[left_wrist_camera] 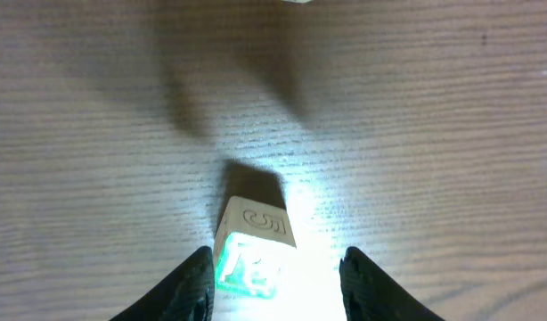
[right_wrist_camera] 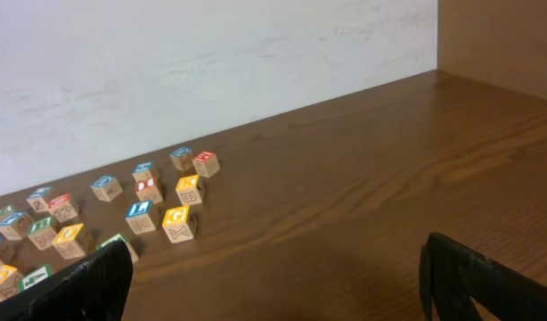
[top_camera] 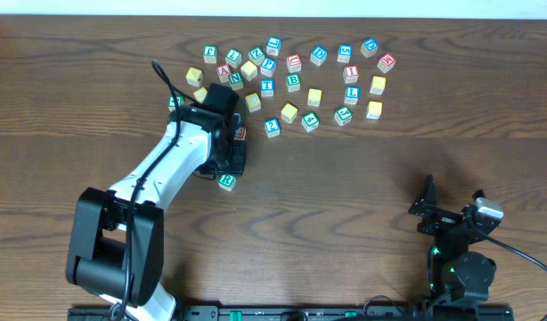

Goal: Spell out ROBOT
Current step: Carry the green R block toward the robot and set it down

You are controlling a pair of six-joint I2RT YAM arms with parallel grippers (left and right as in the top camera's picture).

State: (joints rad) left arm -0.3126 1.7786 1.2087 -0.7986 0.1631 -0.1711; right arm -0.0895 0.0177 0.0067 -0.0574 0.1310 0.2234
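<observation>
Dark wood table (top_camera: pixel 363 178) stretched beneath both arms. Over it the left gripper (left_wrist_camera: pixel 278 287) hung with fingers spread, and a green-lettered block (left_wrist_camera: pixel 251 254) stood just below its tips, nearer one finger than the other, no contact yet. More letter blocks (top_camera: pixel 291 80) lay scattered well beyond. Far off, the right gripper (right_wrist_camera: pixel 278 285) gaped wide.

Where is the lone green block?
Overhead, the green block sits left of centre, below the block cluster, just under the open left gripper.
</observation>
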